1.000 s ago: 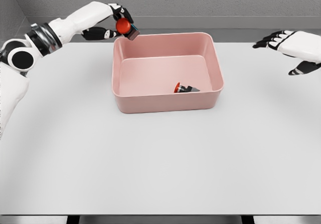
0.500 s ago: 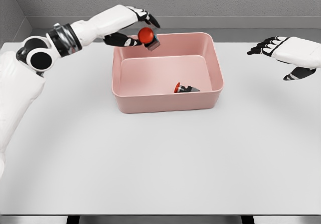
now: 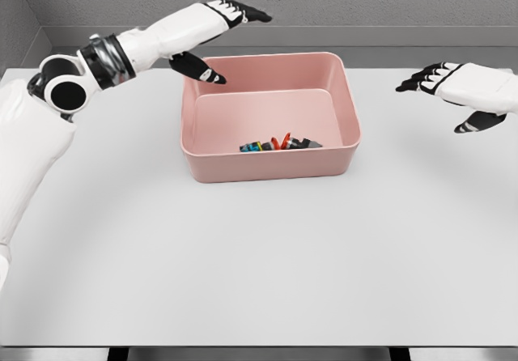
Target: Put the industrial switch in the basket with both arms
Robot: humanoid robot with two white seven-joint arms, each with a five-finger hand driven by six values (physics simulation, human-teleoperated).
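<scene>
A pink basket stands on the white table at the centre back. Two industrial switches with red buttons lie side by side on its floor near the front wall, one to the left and one to the right. My left hand hovers over the basket's back left corner, open, with fingers spread and nothing in it. My right hand hangs open above the table to the right of the basket, apart from it.
The white table stretches wide in front of the basket. A grey wall runs behind the table's far edge.
The left hand carried a red-button switch over the basket's rim, then spread its fingers; the switch dropped and now lies on the basket floor beside the other one. The right hand drifted slightly left.
</scene>
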